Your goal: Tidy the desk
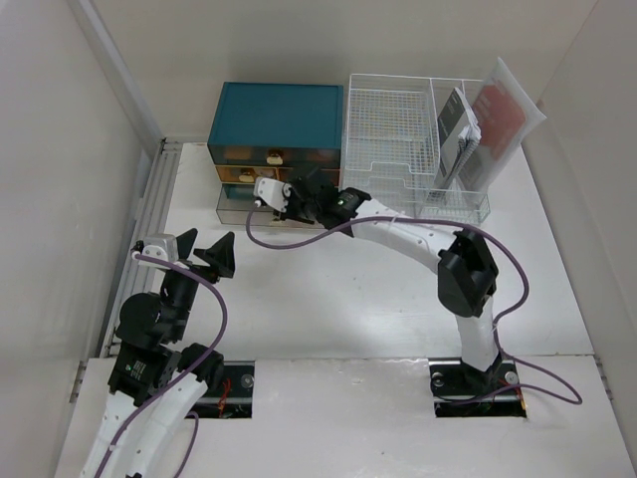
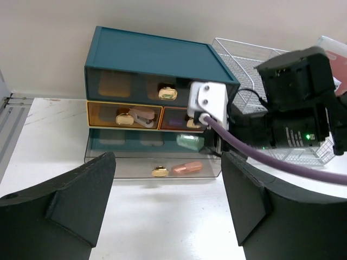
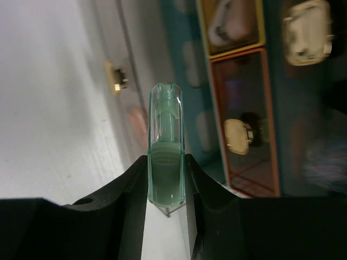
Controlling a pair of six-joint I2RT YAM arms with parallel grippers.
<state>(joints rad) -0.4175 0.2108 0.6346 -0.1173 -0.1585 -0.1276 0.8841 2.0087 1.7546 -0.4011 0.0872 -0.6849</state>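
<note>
Closest to the lens, my right gripper [image 3: 165, 163] has its two black fingers pinching a pale green translucent item [image 3: 165, 141]. The item stands up between the pads, with its clear end pointing away from me.

My left gripper [image 2: 168, 158] is held high over the left part of the desk. Its fingers are spread wide and hold nothing.

The desk [image 1: 348, 299] is a broad white matte tabletop. It fills the middle of the overhead view and runs from my two bases to the back wall.

At the back, left of centre, a teal drawer box [image 1: 277, 110] sits on the desk. Touching its right side is a white wire-mesh rack [image 1: 388, 129]. The rack's right compartment holds a spiral notebook [image 1: 458, 134] and a red-brown booklet [image 1: 503, 110], both leaning on edge.

My right arm reaches across to the front of the box, and the green item is held just in front of its lowest tier.

The bottom clear drawer [image 2: 124, 170] is pulled out onto the desk. A small pink object [image 2: 187, 168] lies inside it, beside the gold knob [image 2: 159, 171].

Above it are two closed drawers, a yellow-framed drawer [image 2: 108, 115] on the left and an orange-framed drawer [image 2: 173, 118] on the right.
</note>
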